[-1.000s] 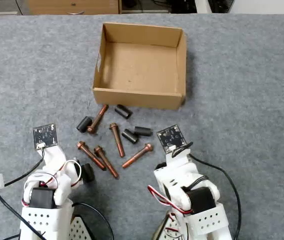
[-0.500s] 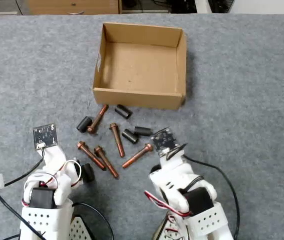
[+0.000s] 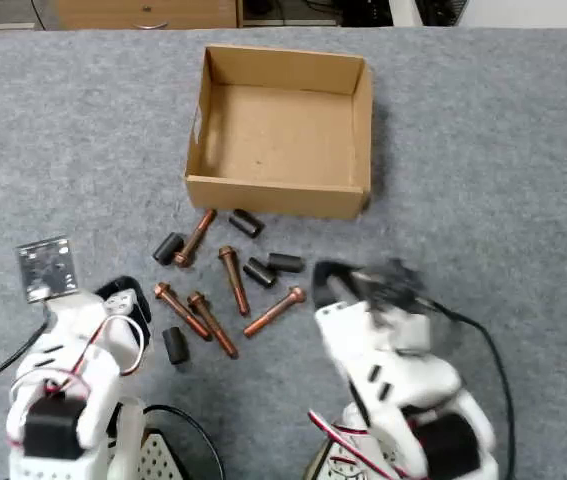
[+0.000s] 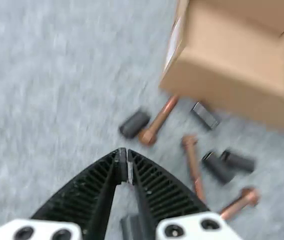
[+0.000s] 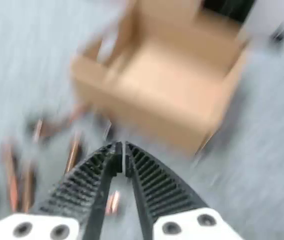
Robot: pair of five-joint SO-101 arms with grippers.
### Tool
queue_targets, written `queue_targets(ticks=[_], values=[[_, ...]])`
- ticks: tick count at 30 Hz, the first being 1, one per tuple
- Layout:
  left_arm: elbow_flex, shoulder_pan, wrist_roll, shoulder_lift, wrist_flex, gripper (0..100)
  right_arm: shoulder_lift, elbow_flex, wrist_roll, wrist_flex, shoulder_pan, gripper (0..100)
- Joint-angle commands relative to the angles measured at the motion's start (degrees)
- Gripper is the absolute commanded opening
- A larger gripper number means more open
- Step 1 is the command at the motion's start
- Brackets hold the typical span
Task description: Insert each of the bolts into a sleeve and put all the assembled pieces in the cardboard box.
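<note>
Several copper bolts, such as one (image 3: 233, 279) and another (image 3: 274, 311), lie loose on the grey mat in front of the cardboard box (image 3: 273, 197). Black sleeves (image 3: 168, 248) (image 3: 285, 263) are scattered among them, none holding a bolt. My left gripper (image 4: 122, 160) is shut and holds nothing; it hovers on the near side of a sleeve (image 4: 134, 124) and a bolt (image 4: 159, 120). In the high view it sits at the lower left (image 3: 126, 295). My right gripper (image 5: 120, 152) is shut too, pointing toward the box (image 5: 172, 85), and appears blurred (image 3: 328, 275) to the right of the bolts.
One sleeve (image 3: 175, 345) lies apart, close to the left arm's base. The box interior holds nothing. Open mat stretches to the left and right of the box. A wooden cabinet (image 3: 143, 12) stands beyond the far table edge.
The left arm has swung left and lifted, uncovering the sleeve by its base. The right arm first leaned toward the bolts, then swung right and is in motion.
</note>
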State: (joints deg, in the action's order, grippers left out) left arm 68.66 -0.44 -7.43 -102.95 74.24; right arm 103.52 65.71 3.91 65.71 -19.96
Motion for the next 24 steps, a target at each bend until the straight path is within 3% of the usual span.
queue_targets(ticks=[1,5,9,14,18,20,22,24], values=[[-9.14,-3.43,0.09,-0.84,-3.08,2,4.62,-5.67,-0.44,-11.43,6.37,0.5],[-13.27,-11.96,0.09,4.0,-9.58,2,-2.42,-7.78,-0.09,-21.89,12.53,0.5],[-14.07,-20.22,0.0,12.97,-12.57,2,-16.48,-17.8,0.0,-24.79,14.02,0.8],[-12.4,-21.98,0.0,20.88,-11.25,2,-38.11,-41.89,6.51,-20.92,14.9,0.5],[-6.77,-21.8,-0.26,23.25,-8.97,2,-54.9,-62.99,11.25,-17.23,22.29,0.5],[-2.81,-22.07,-0.26,23.16,-8.97,2,-61.49,-70.64,14.51,-16.09,22.11,0.5],[0.53,-22.07,-0.26,23.16,-8.97,2,-66.95,-76.53,15.03,-16.44,20.53,0.5],[3.08,-22.07,-0.26,23.16,-9.05,2,-73.36,-79.34,9.58,-19.16,16.66,0.5]])
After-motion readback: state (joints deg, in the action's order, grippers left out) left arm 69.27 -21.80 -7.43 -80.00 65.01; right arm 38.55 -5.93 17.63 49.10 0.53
